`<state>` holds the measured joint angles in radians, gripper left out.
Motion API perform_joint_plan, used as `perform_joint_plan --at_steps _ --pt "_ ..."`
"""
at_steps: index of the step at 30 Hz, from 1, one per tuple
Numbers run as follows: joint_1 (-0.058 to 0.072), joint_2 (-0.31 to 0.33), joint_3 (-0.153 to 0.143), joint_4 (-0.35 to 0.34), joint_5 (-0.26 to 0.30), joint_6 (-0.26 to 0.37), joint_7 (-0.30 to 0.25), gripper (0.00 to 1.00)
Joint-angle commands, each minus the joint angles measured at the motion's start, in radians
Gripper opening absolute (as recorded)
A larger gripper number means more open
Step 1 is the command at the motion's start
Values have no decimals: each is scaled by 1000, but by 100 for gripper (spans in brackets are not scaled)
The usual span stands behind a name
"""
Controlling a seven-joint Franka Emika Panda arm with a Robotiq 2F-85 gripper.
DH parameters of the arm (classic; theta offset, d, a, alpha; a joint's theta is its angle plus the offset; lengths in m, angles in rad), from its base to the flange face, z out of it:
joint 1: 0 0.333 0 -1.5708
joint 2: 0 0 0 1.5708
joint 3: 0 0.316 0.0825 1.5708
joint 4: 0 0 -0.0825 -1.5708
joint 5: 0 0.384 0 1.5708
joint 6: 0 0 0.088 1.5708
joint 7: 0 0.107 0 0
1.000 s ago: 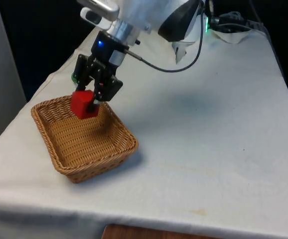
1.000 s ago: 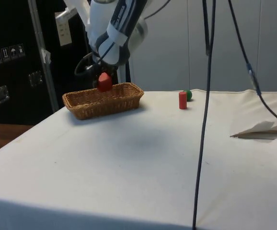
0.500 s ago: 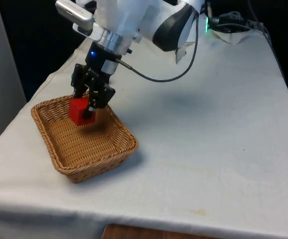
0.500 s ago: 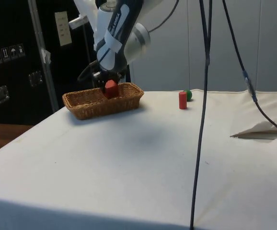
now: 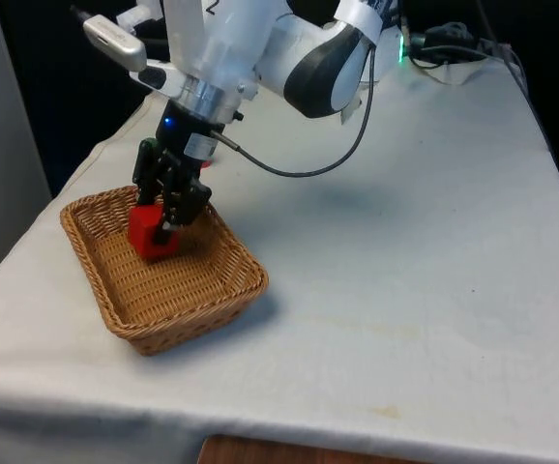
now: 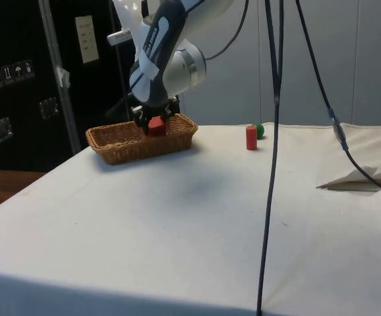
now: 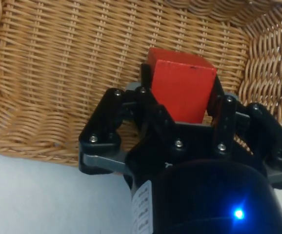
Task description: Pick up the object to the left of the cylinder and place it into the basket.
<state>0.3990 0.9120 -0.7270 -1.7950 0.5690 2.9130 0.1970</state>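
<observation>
So the red block (image 5: 147,236) is clamped between the two fingers of the gripper (image 5: 163,227), and it's held down inside the wicker basket (image 5: 202,309), low enough that most of it sits below the rim line in the front view. In the side view the block (image 6: 155,126) is seen poking just above the basket's near wall (image 6: 144,146), with the gripper (image 6: 152,122) right on top of it. From the wrist view the block (image 7: 181,87) is pinched on both sides by the black fingers (image 7: 218,114), and the woven floor of the basket (image 7: 58,63) is spread out right underneath; whether the block is actually touching the weave or hanging just above it can't really be told. Nothing else is seen inside the basket, just the block at the end nearer the robot. The basket itself is parked on the white cloth (image 5: 405,290) toward the front view's left, angled a bit to the table edge. Over in the side view, a red cylinder (image 6: 250,137) is stood upright on the cloth well apart from the basket, with a small green ball (image 6: 259,130) tucked just behind it, close enough that contact can't be ruled out. A crumpled bit of white paper or cloth (image 6: 362,178) is lying further along the table.
</observation>
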Motion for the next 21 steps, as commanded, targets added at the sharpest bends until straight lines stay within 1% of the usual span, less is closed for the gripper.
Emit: perform_joint_plan --at_steps 1,2,3,4,5,7,10,11,12,13,14,16,21 --pt "-11 -9 15 3 4 2 -12 3" --pt "-9 -8 12 2 3 1 -11 3" --pt "0 0 0 0 0 0 -1 3" --pt "-7 -6 10 1 2 1 -9 3" --pt "-5 -5 7 1 2 0 -8 5" --pt "-2 -3 2 -1 0 -1 -6 32" --pt "2 0 -3 -1 0 -1 -3 61" --pt "1 -2 -1 -2 0 -2 -5 61" --pt "2 -2 -2 -2 0 -2 -5 71" --pt "3 -1 -4 -3 -1 -2 -4 90" --pt "4 -1 -5 -3 -1 -2 -4 98" --pt "5 0 -6 -3 -1 -3 -4 100" --pt "6 0 -8 -4 -1 -3 -4 100"
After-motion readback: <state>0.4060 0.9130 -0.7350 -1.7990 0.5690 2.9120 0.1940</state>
